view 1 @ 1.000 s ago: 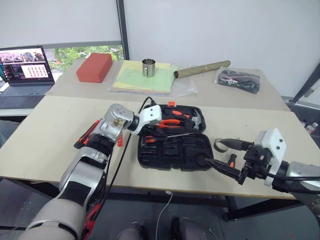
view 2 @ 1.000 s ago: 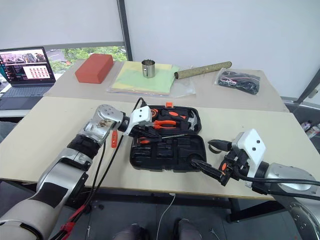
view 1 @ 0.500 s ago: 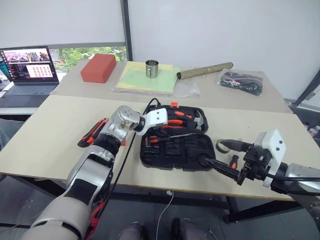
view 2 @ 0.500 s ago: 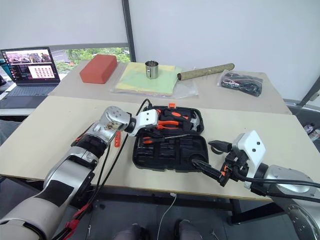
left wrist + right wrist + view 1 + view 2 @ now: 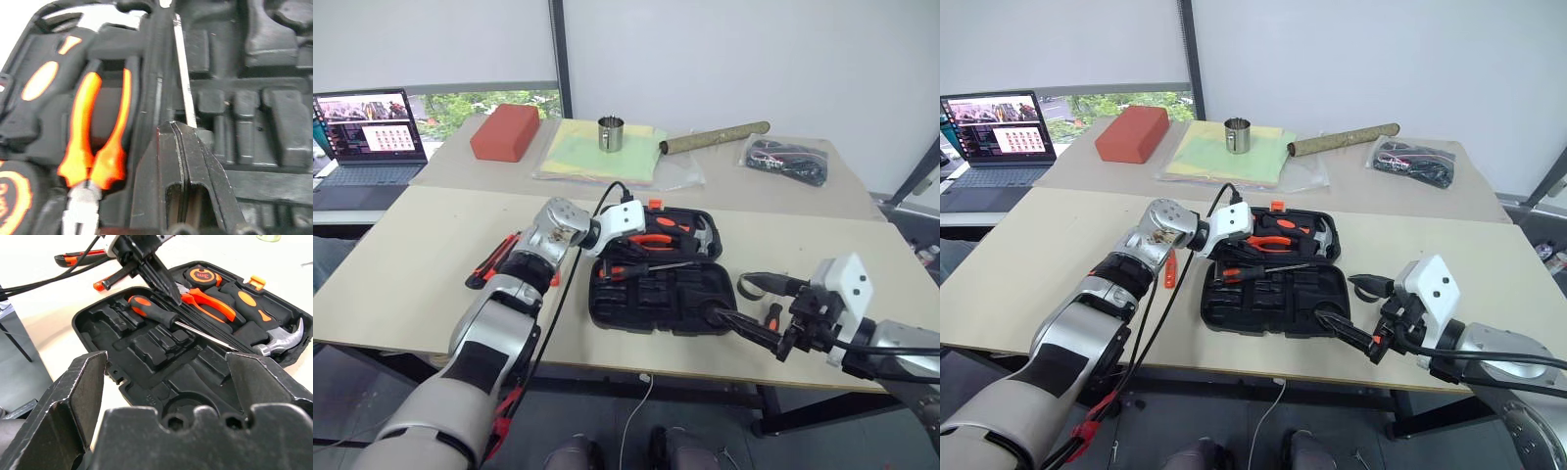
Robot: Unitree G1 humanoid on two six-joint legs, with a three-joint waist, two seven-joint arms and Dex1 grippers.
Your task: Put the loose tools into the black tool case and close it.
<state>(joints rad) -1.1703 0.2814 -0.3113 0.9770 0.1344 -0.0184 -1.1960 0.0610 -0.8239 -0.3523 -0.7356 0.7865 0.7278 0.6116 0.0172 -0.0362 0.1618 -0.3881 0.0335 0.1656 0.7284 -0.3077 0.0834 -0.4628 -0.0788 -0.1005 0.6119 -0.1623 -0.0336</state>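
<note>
Right wrist view: black tool case lies open on the desk, one screwdriver resting across its middle ridge, shaft toward the hammer. Left pincer is clenched with nothing between its fingers, tips over that screwdriver's handle beside the pliers. Right pincer stands released at the case's near right corner, gripping nothing. Utility knife lies on the desk left of the case; tape ring and a second screwdriver lie just right of it.
</note>
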